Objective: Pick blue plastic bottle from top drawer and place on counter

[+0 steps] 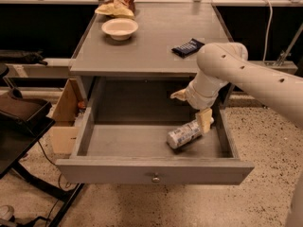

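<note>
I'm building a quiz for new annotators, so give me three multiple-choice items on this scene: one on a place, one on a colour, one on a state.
1. Where is the blue plastic bottle? A on the floor; B in the top drawer; C on a chair.
2. What colour is the bowl? A white; B red; C black.
3. The top drawer is: A shut; B pulled open; C taken out.
Answers: 1 B, it lies on its side in the drawer, the end effector just above its right end. 2 A, the bowl on the counter is white. 3 B, its inside shows.
</note>
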